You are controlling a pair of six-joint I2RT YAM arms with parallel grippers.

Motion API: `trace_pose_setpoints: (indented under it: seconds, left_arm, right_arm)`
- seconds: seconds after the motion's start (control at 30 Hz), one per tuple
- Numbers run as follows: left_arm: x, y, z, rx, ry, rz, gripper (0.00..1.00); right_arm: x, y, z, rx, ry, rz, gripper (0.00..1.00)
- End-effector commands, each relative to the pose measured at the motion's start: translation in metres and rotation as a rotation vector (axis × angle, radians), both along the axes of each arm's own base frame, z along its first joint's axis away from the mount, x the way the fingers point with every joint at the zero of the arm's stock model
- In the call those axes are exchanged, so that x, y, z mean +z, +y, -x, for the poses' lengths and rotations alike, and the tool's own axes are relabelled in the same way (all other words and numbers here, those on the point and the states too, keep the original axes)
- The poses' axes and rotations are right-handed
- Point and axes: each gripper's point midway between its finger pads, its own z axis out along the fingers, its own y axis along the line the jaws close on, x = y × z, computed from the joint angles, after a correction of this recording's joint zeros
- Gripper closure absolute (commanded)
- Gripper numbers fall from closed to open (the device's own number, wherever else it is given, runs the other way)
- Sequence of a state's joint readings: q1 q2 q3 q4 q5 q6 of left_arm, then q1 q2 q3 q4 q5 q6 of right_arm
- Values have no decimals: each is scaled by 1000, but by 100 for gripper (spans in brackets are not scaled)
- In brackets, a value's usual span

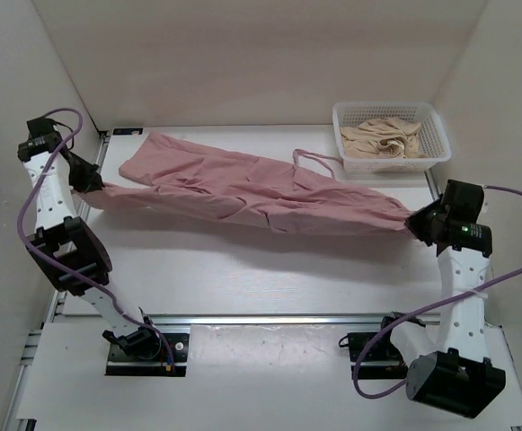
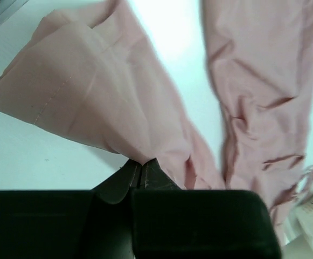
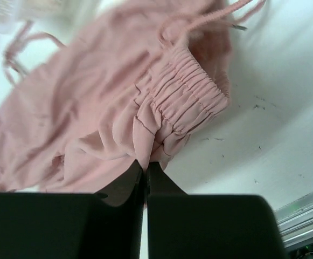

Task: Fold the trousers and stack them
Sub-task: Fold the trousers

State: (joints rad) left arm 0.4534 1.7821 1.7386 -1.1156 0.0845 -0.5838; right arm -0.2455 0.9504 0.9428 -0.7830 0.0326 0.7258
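The dusty-pink trousers (image 1: 252,193) stretch across the table from left to right. My left gripper (image 1: 92,186) is shut on a leg hem at the left end; the left wrist view has the hem cloth (image 2: 91,91) pinched between the fingertips (image 2: 141,164). Over at the right end, my right gripper (image 1: 413,223) is shut on the gathered elastic waistband (image 3: 186,91), its cloth caught between the closed jaws (image 3: 145,164). The drawstring (image 1: 314,160) loops out from the trousers' far edge on the table.
A white mesh basket (image 1: 392,112) holding a beige folded garment (image 1: 384,139) stands at the back right, just behind the right gripper. White walls close in the left, back and right. A metal rail (image 1: 269,319) runs along the table's near edge.
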Motion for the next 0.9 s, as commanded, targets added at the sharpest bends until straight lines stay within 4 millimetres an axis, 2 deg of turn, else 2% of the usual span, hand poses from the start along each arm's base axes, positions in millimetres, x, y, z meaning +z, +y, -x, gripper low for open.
trace_pose_setpoints:
  seconds: [0.0, 0.07, 0.13, 0.17, 0.2, 0.23, 0.27, 0.3, 0.4, 0.47, 0.57, 0.6, 0.67, 0.7, 0.77, 0.8, 0.83, 0.87]
  left_arm:
    - [57, 6, 4, 26, -126, -58, 90]
    - [59, 12, 15, 52, -122, -58, 90]
    - [65, 17, 29, 71, -130, -79, 90]
    - [66, 27, 39, 109, -125, -91, 90]
    - [57, 28, 50, 116, -99, -85, 90]
    - [63, 29, 60, 133, -115, -95, 90]
    - [62, 37, 71, 171, -108, -104, 90]
    - [56, 37, 81, 173, -90, -103, 90]
    - [68, 35, 100, 192, -109, -156, 90]
    - [71, 20, 85, 120, -186, -110, 90]
    - [86, 10, 63, 47, -232, -122, 90]
    - [100, 7, 53, 15, -260, -154, 90]
    - [98, 11, 37, -4, -236, -174, 90]
    - [111, 10, 28, -23, -255, -202, 90]
    - [101, 14, 11, -43, -221, -200, 90]
    - [112, 11, -1, -64, -250, -212, 90]
    - [100, 14, -14, -77, -220, -213, 90]
    - [98, 12, -23, -90, -221, -211, 90]
  right_arm:
    - [17, -15, 16, -26, 63, 93, 100]
    - [19, -15, 29, -37, 85, 102, 100]
    - [30, -15, 44, -51, 59, 124, 100]
    - [27, -13, 52, -51, 64, 123, 100]
    - [29, -12, 58, -51, 58, 124, 100]
    - [26, -10, 73, -65, 78, 121, 100]
    - [25, -11, 80, -74, 92, 130, 100]
    - [25, -9, 85, -74, 95, 129, 100]
    - [32, -13, 106, -104, 61, 180, 100]
    - [38, -12, 111, -110, 25, 189, 100]
    - [49, -14, 111, -125, 12, 200, 100]
    - [55, -16, 111, -136, -3, 212, 100]
    - [56, -19, 106, -134, 8, 225, 100]
    - [61, -25, 104, -155, 2, 247, 100]
    - [65, -31, 98, -163, -2, 270, 100]
    - [65, -33, 98, -171, 0, 278, 100]
    - [66, -34, 93, -171, -3, 278, 100]
    - [66, -37, 88, -181, -3, 288, 100]
